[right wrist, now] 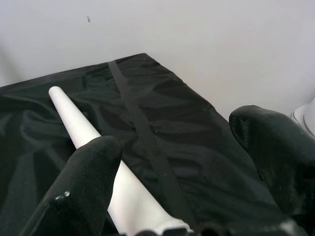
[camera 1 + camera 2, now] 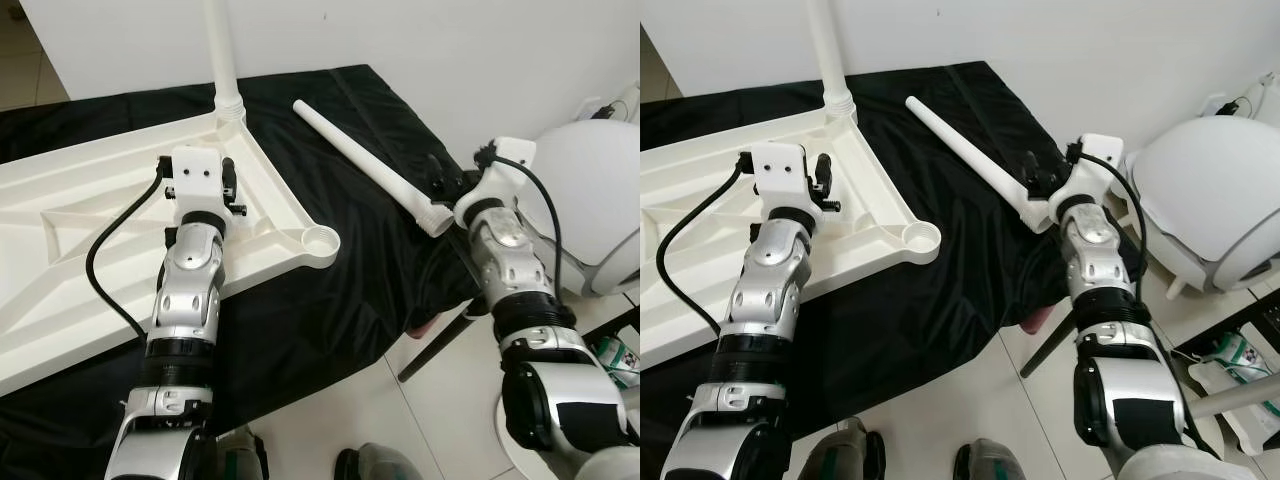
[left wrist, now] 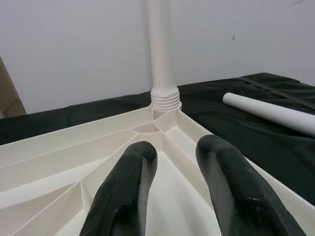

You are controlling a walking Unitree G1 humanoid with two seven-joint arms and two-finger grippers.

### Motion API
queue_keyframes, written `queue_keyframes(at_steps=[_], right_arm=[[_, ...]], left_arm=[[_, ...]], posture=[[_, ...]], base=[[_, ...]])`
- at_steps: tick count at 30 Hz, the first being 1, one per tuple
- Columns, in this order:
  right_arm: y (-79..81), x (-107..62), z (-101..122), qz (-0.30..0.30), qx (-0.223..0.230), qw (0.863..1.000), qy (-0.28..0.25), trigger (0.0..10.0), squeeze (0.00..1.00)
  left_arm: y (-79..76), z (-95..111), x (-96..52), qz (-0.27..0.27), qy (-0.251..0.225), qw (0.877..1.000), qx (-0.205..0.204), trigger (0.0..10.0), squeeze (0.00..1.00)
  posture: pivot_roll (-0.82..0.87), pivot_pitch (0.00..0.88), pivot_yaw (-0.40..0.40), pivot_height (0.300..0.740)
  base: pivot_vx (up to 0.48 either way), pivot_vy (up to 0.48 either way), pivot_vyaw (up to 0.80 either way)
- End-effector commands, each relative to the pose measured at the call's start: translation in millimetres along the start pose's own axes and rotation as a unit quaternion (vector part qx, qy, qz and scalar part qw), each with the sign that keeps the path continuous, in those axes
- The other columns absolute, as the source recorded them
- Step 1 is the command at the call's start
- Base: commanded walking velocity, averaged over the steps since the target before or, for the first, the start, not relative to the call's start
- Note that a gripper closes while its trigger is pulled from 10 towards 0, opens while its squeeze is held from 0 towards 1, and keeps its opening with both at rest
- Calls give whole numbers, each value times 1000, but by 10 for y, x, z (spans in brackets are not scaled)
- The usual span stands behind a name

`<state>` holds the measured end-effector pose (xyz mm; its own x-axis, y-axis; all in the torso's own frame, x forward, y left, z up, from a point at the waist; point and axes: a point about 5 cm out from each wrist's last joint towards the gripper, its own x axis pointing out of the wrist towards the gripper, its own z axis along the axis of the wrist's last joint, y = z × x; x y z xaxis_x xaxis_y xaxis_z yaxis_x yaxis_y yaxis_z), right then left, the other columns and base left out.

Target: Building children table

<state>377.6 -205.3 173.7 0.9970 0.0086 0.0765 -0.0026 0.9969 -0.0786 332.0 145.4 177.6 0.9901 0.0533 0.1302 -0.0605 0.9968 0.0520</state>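
The white children's tabletop lies upside down on a black cloth. One white leg stands upright, screwed into the tabletop's far corner socket. The near corner socket holds nothing. A second white leg lies loose on the cloth. My left gripper hovers over the tabletop's ribbed underside, open, with nothing between its fingers. My right gripper is open at the loose leg's thick end. There the leg runs beside one finger, and the other finger stands well apart.
A large white rounded shell stands on the floor to the right, close to my right arm. A dark slanted rod pokes out from under the cloth's edge. A white wall lies behind the table, tiled floor in front.
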Motion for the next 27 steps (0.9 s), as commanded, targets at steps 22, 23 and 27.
queue_keyframes(at_steps=[22,23,27], right_arm=[[-15,-23,-318,92,70,983,144,10000,0],[-32,-25,-338,93,76,982,149,10000,0],[-47,-24,-351,96,77,980,154,10000,0]], left_arm=[[-114,36,-336,-59,36,998,5,10000,0],[-123,41,-344,-63,37,997,5,10000,0],[-132,51,-357,-67,40,997,3,10000,0]], posture=[[-26,121,0,740],[-26,130,4,740],[-26,132,6,740]], base=[[0,0,0],[0,0,0],[0,0,0]])
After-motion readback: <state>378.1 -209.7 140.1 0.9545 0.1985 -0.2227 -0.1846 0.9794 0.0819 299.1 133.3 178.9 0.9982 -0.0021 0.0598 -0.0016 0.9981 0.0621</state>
